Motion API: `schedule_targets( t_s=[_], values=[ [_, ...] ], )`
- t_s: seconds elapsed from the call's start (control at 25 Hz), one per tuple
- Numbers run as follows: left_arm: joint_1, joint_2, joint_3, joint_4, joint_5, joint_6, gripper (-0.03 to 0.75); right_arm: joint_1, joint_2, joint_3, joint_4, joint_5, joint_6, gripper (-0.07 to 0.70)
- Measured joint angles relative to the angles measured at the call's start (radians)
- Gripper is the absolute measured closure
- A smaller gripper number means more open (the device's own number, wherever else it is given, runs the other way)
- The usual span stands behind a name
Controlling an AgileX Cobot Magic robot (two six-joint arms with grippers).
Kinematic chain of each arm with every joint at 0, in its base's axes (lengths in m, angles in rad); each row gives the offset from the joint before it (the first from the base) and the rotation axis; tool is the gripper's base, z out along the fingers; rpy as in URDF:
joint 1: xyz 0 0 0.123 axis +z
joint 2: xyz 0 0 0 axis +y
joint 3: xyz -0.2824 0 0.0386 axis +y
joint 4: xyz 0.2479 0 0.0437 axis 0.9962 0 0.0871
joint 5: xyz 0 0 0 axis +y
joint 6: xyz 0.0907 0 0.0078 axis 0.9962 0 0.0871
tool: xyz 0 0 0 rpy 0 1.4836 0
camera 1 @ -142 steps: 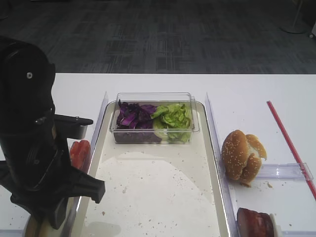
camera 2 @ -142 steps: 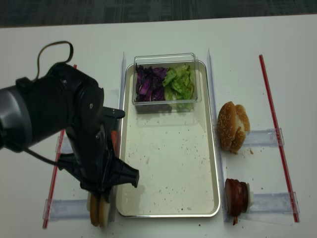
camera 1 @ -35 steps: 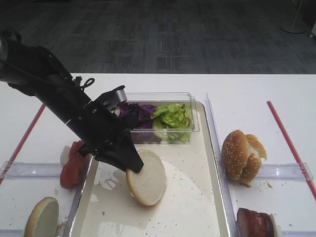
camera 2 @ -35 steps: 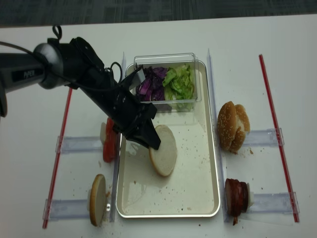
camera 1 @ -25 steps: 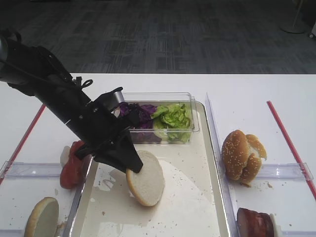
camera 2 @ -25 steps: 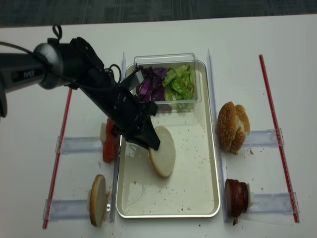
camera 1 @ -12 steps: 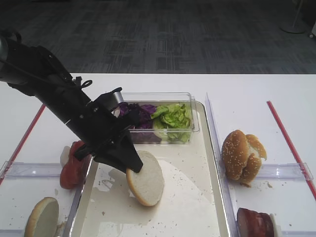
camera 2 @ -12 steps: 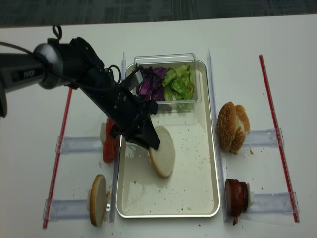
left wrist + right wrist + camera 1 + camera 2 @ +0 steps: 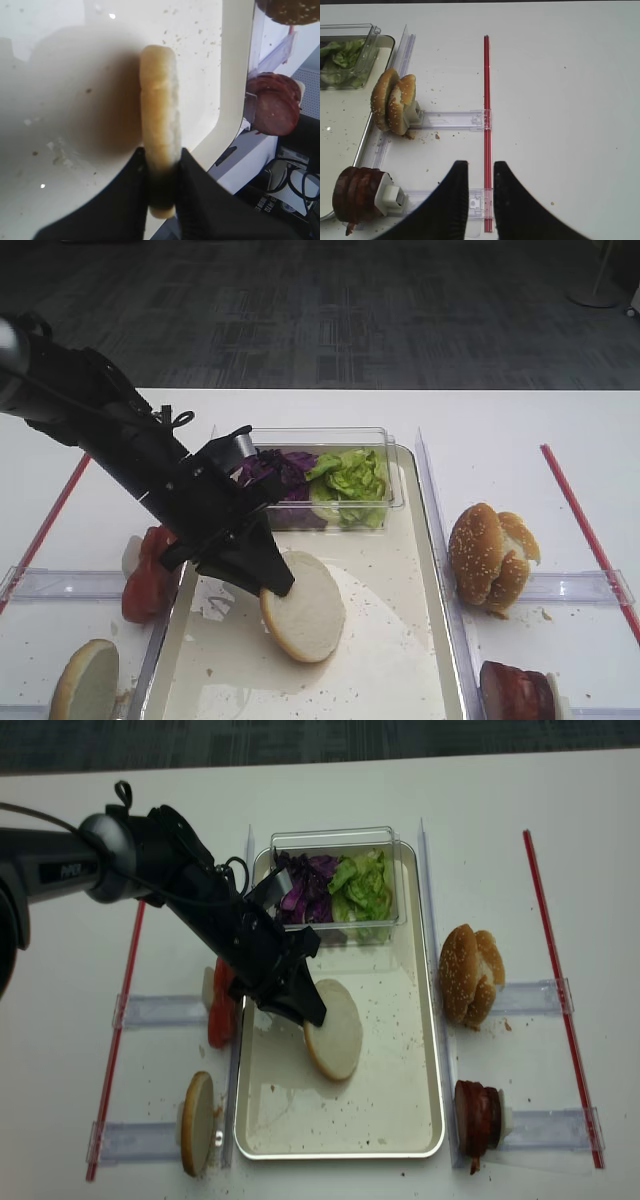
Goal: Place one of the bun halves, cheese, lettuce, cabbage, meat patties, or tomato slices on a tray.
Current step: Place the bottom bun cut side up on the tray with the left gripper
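My left gripper (image 9: 272,585) (image 9: 312,1015) (image 9: 161,165) is shut on the edge of a pale bun half (image 9: 305,620) (image 9: 335,1042) (image 9: 160,100). The bun half tilts low over the middle of the cream tray (image 9: 400,640) (image 9: 390,1100) (image 9: 75,150). Lettuce (image 9: 350,475) and cabbage (image 9: 275,470) fill a clear box at the tray's far end. Tomato slices (image 9: 148,565) stand left of the tray and meat patties (image 9: 515,690) (image 9: 355,192) to its right. Cheese is out of view. Over bare table, my right gripper (image 9: 481,165) has its fingers slightly apart and empty.
A sesame bun (image 9: 485,555) (image 9: 392,105) leans on a clear holder right of the tray. Another bun half (image 9: 85,680) stands at the front left. Red strips (image 9: 486,100) and clear rails (image 9: 580,587) lie on the white table.
My left gripper has carried the bun half well to the right over the tray, and the bun half now lies flatter.
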Motion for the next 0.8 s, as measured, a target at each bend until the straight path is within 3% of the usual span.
schedule_targets(
  t_s=[0.8],
  values=[
    [0.0, 0.049, 0.0, -0.029, -0.001, 0.02, 0.615, 0.0, 0.0, 0.0, 0.0, 0.0, 0.0, 0.456]
  ],
)
